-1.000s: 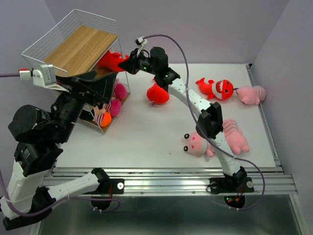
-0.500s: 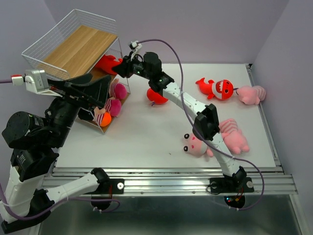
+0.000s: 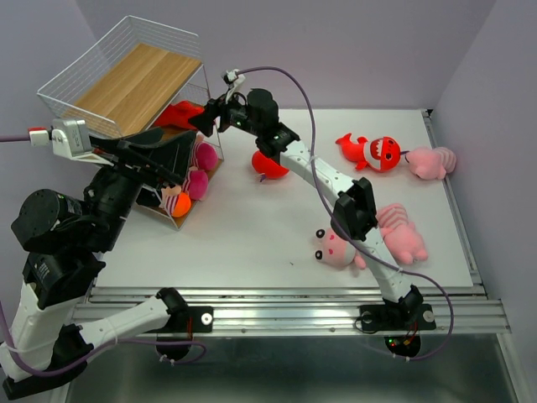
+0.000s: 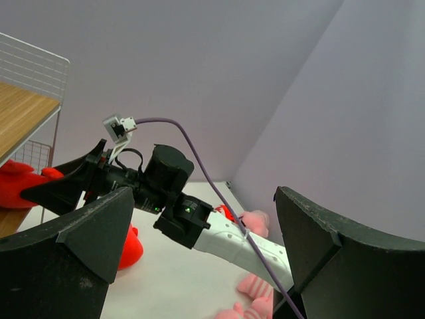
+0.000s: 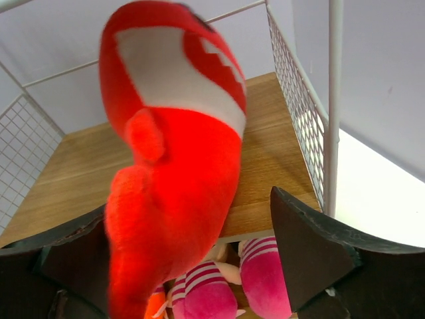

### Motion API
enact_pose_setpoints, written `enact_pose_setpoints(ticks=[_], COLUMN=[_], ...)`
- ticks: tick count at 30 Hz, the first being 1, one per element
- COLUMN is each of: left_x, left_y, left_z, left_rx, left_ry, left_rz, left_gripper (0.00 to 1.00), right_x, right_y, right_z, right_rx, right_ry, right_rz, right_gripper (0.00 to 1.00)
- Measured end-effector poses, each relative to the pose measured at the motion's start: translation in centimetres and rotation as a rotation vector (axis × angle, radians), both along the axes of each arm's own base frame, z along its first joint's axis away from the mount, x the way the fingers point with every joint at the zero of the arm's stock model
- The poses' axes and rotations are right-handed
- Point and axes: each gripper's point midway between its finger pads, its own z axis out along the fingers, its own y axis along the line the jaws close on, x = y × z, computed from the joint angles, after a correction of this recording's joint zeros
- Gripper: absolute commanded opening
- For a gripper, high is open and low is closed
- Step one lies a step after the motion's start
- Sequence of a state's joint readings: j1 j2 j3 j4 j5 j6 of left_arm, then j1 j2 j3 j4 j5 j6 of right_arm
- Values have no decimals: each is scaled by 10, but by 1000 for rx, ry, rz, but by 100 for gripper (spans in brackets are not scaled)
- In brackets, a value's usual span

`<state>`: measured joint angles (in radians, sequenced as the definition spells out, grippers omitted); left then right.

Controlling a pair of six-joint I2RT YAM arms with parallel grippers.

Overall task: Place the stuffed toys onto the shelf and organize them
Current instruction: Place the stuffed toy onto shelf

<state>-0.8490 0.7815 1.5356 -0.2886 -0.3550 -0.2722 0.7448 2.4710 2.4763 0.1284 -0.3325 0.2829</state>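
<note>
The shelf (image 3: 126, 71) stands at the back left, a white wire rack with wooden boards. My right gripper (image 3: 205, 117) reaches into its middle tier, open. A red fish toy (image 5: 172, 166) lies between the jaws on the middle board (image 5: 279, 146), leaning on the left finger and apart from the right one. Pink striped toys (image 5: 206, 296) sit on the tier below. My left gripper (image 3: 155, 155) hovers in front of the shelf, open and empty. On the table lie a red toy (image 3: 270, 164), a red fish (image 3: 373, 151) and pink toys (image 3: 430, 161), (image 3: 403, 233), (image 3: 337, 248).
My right arm (image 4: 226, 229) stretches diagonally across the table from the near right to the shelf. The shelf's wire side wall (image 5: 302, 113) stands close on the right of the right gripper. A purple cable (image 3: 285, 71) loops above the right wrist.
My right gripper moved left into the shelf with the red fish and its jaws opened, letting go of the toy on the middle board. The left arm shifted slightly.
</note>
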Motion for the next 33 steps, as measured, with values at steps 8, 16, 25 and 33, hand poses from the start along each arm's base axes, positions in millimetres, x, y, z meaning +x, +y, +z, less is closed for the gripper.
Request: enact_pose_setpoints(ticks=[8,16,25,33], left_x=[0,0,0,0], left_y=[0,-1,-2,-2], left_z=[0,0,-2,-3], left_rx=[-7,-18,-18,-21], left_ry=[3,8,14,17], left_rz=[-3,-6,-8,-10], left_gripper=[99,99,99,99], right_x=[5,1,-3,-11], right_y=[-6,-10,-10,-10], right_z=[1,6,5,12], right_rx=[-4,-8,-4,54], right_ry=[-3,-13,0,113], right_rz=[-12,16,53,89], right_gripper=[73,31,1,1])
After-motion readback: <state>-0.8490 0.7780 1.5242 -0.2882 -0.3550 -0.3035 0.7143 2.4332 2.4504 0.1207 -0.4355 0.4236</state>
